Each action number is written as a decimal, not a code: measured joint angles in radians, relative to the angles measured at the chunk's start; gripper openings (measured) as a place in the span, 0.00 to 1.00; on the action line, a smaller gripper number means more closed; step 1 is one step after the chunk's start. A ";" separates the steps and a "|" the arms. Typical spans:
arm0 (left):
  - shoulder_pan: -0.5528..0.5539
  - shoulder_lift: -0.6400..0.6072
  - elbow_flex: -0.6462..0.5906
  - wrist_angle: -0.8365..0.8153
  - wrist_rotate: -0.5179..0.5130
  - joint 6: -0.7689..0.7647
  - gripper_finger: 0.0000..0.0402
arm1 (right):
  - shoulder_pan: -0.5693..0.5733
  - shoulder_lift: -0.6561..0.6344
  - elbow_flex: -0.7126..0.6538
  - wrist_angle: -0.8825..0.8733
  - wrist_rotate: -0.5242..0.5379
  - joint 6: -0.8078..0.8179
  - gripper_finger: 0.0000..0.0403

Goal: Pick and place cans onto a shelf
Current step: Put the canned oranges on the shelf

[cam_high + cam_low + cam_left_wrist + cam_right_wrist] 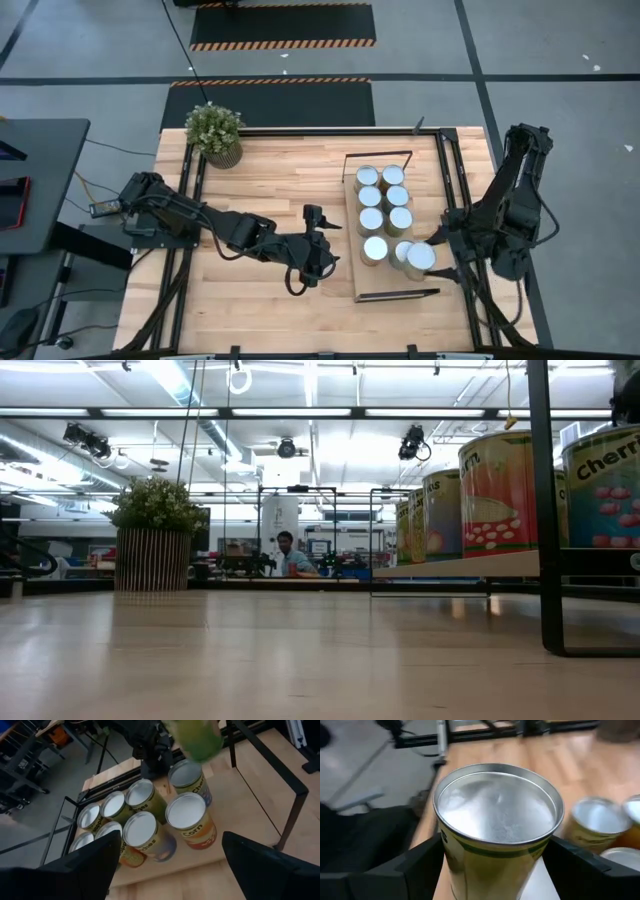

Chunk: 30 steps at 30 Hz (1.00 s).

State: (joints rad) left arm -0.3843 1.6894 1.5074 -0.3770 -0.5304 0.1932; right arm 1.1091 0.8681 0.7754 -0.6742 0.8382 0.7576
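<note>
The shelf (352,225) lies on the right part of the wooden surface (270,180), a light board with thin black frame ends; eight cans (371,197) stand upright on it in two rows, silver lids up, packed close together; in the left wrist view one label reads "Corn" (192,822). A ninth can (421,259) with a green and yellow side is clamped between the fingers of the right hand (430,250), at the shelf's right edge just beside the nearest standing cans. The left hand (318,262) hangs over the surface just left of the shelf, its fingers (85,865) spread apart and holding nothing; a potted plant (215,132) stands at the far left corner, well apart from the shelf.
</note>
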 joint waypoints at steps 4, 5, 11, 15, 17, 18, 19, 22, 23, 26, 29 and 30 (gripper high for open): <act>0.001 0.000 0.000 -0.015 -0.014 0.000 0.88 | -0.005 -0.025 0.069 -0.056 -0.112 0.034 0.79; 0.002 0.000 0.000 -0.018 -0.018 0.001 0.88 | -0.012 -0.028 0.087 -0.083 -0.142 0.052 0.79; 0.002 0.000 0.000 -0.029 -0.019 -0.001 0.88 | -0.092 -0.026 0.121 -0.281 -0.317 0.238 0.79; 0.002 0.000 0.000 -0.045 -0.019 -0.007 0.88 | -0.148 -0.011 0.121 -0.308 -0.419 0.288 0.79; 0.002 0.000 0.000 -0.052 -0.019 -0.019 0.88 | -0.161 0.003 0.121 -0.297 -0.426 0.283 0.79; 0.002 0.000 0.000 -0.057 -0.020 -0.025 0.88 | -0.166 0.015 0.121 -0.291 -0.429 0.277 0.79; 0.002 0.000 0.000 -0.066 -0.022 -0.030 0.88 | -0.169 0.027 0.121 -0.289 -0.432 0.271 0.79; 0.000 0.000 0.000 -0.088 -0.046 -0.033 0.88 | -0.171 0.070 0.121 -0.278 -0.431 0.257 0.79; -0.001 0.000 0.000 -0.090 -0.051 -0.034 0.88 | -0.171 0.085 0.121 -0.277 -0.430 0.254 0.79; -0.002 0.000 0.000 -0.091 -0.052 -0.041 0.88 | -0.171 0.121 0.120 -0.276 -0.409 0.249 0.79; -0.002 0.000 0.000 -0.094 -0.052 -0.051 0.88 | -0.172 0.149 0.120 -0.269 -0.367 0.257 0.79; -0.002 0.000 0.000 -0.095 -0.052 -0.051 0.88 | -0.172 0.156 0.120 -0.270 -0.353 0.258 0.79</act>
State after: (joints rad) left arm -0.3859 1.6894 1.5074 -0.4720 -0.5827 0.1417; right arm 0.9368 1.0243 0.8955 -0.9438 0.4852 1.0152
